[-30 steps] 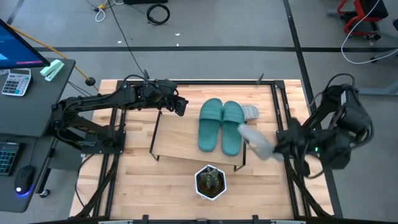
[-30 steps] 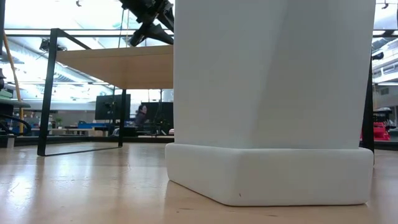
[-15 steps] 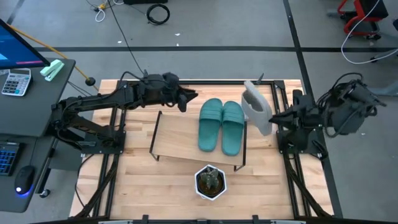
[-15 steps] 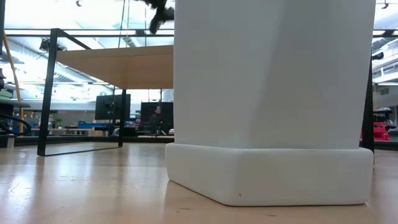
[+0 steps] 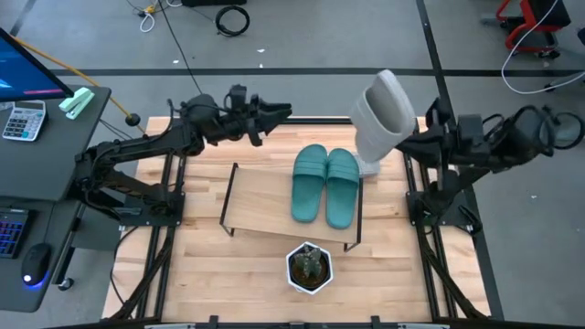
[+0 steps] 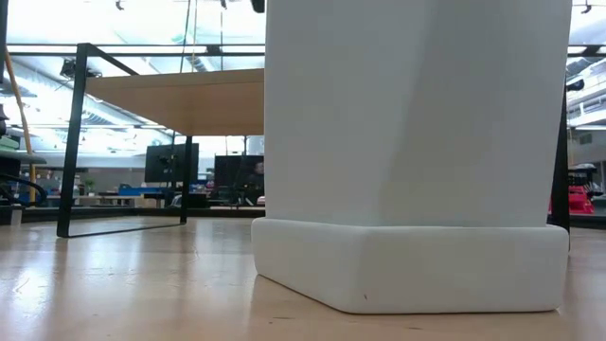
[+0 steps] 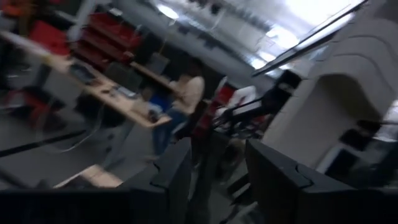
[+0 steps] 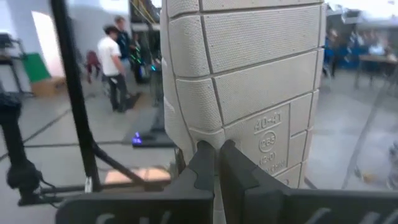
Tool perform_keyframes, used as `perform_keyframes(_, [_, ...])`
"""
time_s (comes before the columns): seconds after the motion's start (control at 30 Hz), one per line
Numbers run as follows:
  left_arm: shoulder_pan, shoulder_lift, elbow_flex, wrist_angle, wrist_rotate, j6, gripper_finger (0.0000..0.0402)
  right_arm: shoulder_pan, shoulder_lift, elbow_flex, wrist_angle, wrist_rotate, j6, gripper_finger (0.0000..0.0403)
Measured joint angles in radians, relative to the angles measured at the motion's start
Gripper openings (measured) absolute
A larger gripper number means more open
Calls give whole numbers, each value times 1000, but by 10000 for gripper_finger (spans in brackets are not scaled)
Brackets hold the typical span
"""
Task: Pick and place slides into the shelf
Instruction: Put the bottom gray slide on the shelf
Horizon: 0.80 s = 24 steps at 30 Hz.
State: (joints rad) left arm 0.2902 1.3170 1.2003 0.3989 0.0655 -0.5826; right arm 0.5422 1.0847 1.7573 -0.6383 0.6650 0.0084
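the left gripper (image 5: 279, 113) hangs over the table's far edge, beyond the far-left corner of the shelf (image 5: 260, 203), its fingers parted a little in its own wrist view (image 7: 214, 180) with nothing between them. at centre, the teal pair (image 5: 325, 183) lies side by side on the shelf's right half, long axes running from the far edge toward the near one, with the potted plant (image 5: 309, 266) on the table just in front. to their right, the right gripper (image 5: 409, 144) has its fingers pinched on one edge of a grey slide (image 5: 382, 116), held upright above the table's far-right corner; from its wrist camera the ridged sole (image 8: 249, 81) fills the middle of the frame. the second grey slide (image 5: 368, 167) peeps out beneath the raised one, on the table by the shelf's far-right corner. the white planter (image 6: 417, 152) blocks most of the table-level view, with the shelf board (image 6: 180, 99) visible to its left.

the shelf's open space is its left half, across the teal pair from the carried slide, so the right arm looks to face a reach leftward and down, laying the slide's length parallel to the teal pair.

a second ago the grey slide was low beside the shelf's right end; it has since swung up toward the far edge, and the left gripper has drawn back off the shelf, its fingers spreading.
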Motion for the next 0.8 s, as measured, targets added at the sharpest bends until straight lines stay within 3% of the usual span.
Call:
perform_keyframes(0.27, [28, 15, 0, 233, 297, -145, 160, -204, 6, 0, 73, -330, -37, 7])
perform_keyframes(0.4, [29, 25, 0, 236, 424, -166, 162, -322, 29, 0, 117, -539, 9, 7])
perform_keyframes(0.57, [34, 42, 0, 201, 459, -111, 162, -459, 97, 0, 153, -788, 85, 7])
perform_keyframes(0.8, [33, 46, 0, 155, 508, 18, 163, -588, 204, 0, 253, -1020, 116, 7])
